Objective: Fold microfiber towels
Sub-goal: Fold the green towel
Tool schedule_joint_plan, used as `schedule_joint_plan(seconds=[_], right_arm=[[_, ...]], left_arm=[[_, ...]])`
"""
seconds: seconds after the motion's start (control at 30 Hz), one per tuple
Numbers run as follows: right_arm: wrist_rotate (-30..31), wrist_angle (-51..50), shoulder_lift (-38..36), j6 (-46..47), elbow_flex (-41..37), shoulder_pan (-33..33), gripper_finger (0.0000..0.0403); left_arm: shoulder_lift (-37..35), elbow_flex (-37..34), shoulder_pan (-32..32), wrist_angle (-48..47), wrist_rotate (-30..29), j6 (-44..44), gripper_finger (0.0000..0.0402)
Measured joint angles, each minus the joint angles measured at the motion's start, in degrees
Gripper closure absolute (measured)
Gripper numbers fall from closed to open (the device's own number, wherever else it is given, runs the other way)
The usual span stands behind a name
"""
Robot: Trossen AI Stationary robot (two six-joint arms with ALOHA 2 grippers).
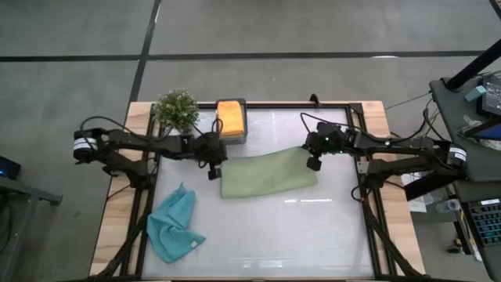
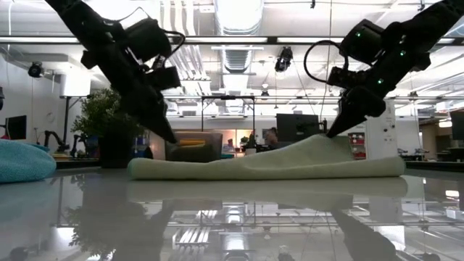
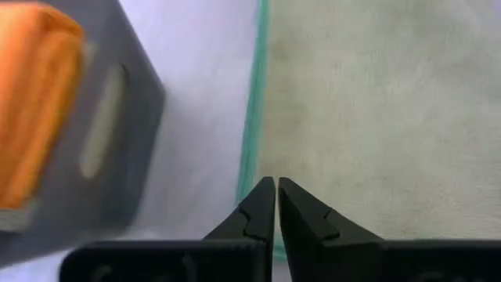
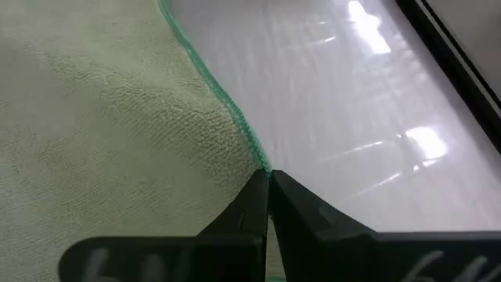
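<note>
One orange towel [image 1: 230, 117] in grey box [image 1: 244, 124].

- The left gripper [image 3: 275, 185] sat with its two dark fingers [image 3: 252, 213] pressed together, tips at the teal-stitched edge of a sage green towel [image 3: 383, 110].
- The towel lay on the pale table [image 3: 207, 86] with its right part lifted.
- Beside it stood a dark grey box [image 3: 102, 149] holding an orange towel [image 3: 31, 102].

Both arms are black, with looping black cables and white bands near the bases. The right arm [image 1: 391, 149] shows small green lights; the fingers [image 3: 258, 215] are dark, tapered wedges.
</note>
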Motion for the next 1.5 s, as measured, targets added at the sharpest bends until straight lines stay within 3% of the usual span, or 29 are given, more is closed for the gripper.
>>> schedule_joint_plan(seconds=[0.2, 0.37, 0.73, 0.97, 1.23, 1.37, 1.5], right_arm=[[0.02, 0.05, 1.37, -0.3, 0.0, 0.01, 0.0394], [0.04, 0.18, 3.56, -0.39, 0.02, 0.03, 0.0394], [0.04, 0.6, 7.14, -0.09, 0.02, 0.03, 0.0394], [0.08, 0.74, 7.03, 0.01, 0.02, 0.01, 0.0394], [0.08, 0.97, 7.02, 0.61, 0.04, 0.01, 0.0394], [0.13, 1.17, 7.02, 1.56, 0.04, 0.01, 0.0387], [0.15, 1.18, 7.02, 3.04, 0.06, -0.01, 0.0354]], left_arm=[[4.98, -0.11, 0.02, -0.11, -0.45, -1.64, 0.0339], [7.52, -0.11, 0.02, -0.17, -6.01, -2.11, 0.0293], [9.8, -0.09, 0.0, 0.13, -6.4, -1.17, 0.0283], [8.3, -0.07, 0.01, -1.0, -6.39, 1.06, 0.031], [7.66, 0.33, -0.02, -1.71, -7.37, 4.6, 0.0394], [7.61, 0.26, -0.02, -1.77, -7.44, 4.51, 0.04], [7.46, 0.95, -0.02, -1.57, -5.87, 0.89, 0.04]])
